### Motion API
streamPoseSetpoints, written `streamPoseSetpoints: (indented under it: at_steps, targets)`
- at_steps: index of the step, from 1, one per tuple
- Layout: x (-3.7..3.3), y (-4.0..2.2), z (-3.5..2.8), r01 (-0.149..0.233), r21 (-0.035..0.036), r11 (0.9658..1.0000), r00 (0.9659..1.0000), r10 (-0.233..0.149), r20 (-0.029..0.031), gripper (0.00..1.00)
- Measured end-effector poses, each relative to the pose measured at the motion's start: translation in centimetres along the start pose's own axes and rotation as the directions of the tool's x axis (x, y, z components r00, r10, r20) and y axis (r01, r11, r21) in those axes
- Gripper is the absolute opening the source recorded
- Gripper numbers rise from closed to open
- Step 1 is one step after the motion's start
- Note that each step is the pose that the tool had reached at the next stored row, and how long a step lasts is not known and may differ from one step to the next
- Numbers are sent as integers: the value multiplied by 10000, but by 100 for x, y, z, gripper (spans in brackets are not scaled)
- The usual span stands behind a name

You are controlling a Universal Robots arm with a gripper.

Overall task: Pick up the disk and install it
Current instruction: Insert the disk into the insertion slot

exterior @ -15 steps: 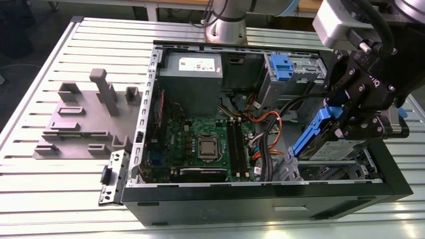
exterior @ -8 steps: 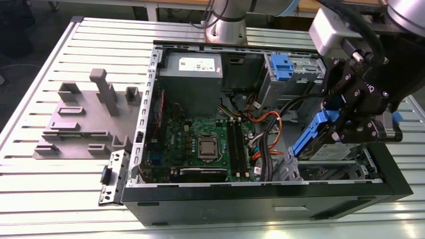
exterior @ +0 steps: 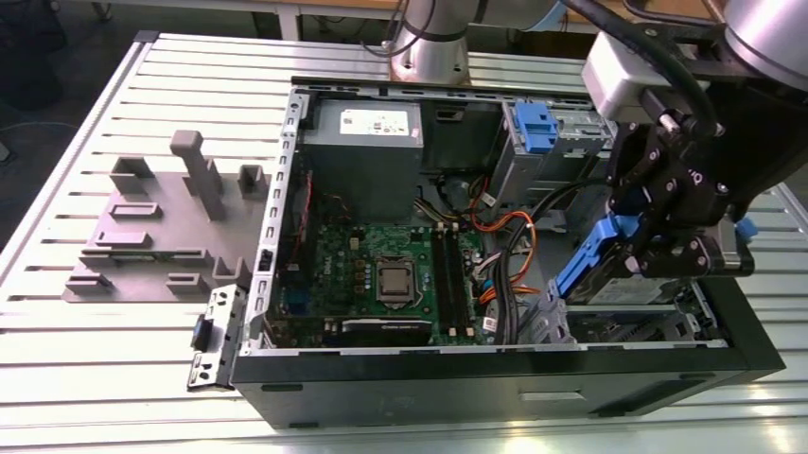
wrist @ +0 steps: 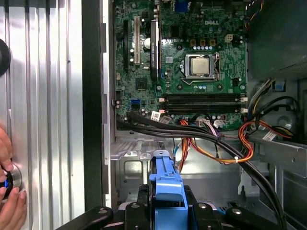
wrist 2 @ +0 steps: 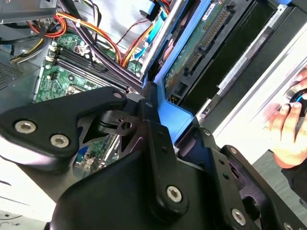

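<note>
Exterior view: the gripper (exterior: 657,248) is hanging over the near corner of the case (exterior: 505,378), at this view's right. Its fingers are clamping the disk (exterior: 616,284) by its blue rails. The disk is sitting tilted, not flat, just above the near drive bay (exterior: 631,326). The motherboard (exterior: 378,270) is lying to the disk's left, and a blue clip (exterior: 536,128) is standing in the far bay. A grey fixture (exterior: 151,227) is resting on the table (exterior: 76,359), well left of the case. In the first wrist view a hand (wrist: 8,191) is resting on the table beside the case.
</note>
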State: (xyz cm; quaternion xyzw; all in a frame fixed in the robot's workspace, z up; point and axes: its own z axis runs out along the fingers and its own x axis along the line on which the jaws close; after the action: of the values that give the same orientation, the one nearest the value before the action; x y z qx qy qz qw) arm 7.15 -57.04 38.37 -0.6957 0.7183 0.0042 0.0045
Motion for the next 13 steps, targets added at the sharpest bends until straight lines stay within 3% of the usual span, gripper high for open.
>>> streamPoseSetpoints:
  at_steps: [13]
  targets:
    - [1, -2, 116, 0, 0, 10000, 10000, 0, 0, 36]
